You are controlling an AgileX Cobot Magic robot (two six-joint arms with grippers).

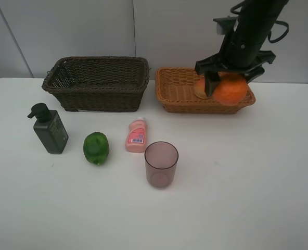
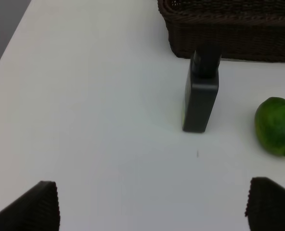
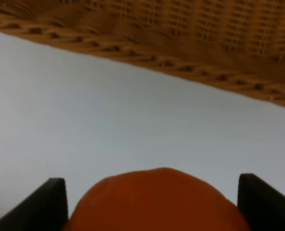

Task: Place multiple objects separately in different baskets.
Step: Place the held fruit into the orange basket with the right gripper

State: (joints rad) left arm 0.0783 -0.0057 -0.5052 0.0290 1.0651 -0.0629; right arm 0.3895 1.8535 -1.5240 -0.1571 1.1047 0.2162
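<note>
My right gripper (image 1: 230, 79) is shut on an orange tangerine (image 1: 230, 90), held in the air at the right front part of the shallow tan basket (image 1: 177, 96). The right wrist view shows the tangerine (image 3: 157, 202) between the black fingers (image 3: 51, 199), with the basket's rim (image 3: 133, 50) ahead. A peach (image 1: 200, 88) lies in that basket, partly hidden. On the table stand a dark green pump bottle (image 1: 50, 130), a green fruit (image 1: 95, 148), a pink bottle (image 1: 136, 136) and a purplish cup (image 1: 161, 164). My left gripper (image 2: 152, 207) is open, high over the table short of the pump bottle (image 2: 200, 96) and the green fruit (image 2: 277, 126).
A deeper dark brown basket (image 1: 97, 86) stands at the back left, with nothing showing inside; its corner (image 2: 229, 29) is behind the pump bottle. The white table (image 1: 247, 198) ends at a grey wall behind the baskets.
</note>
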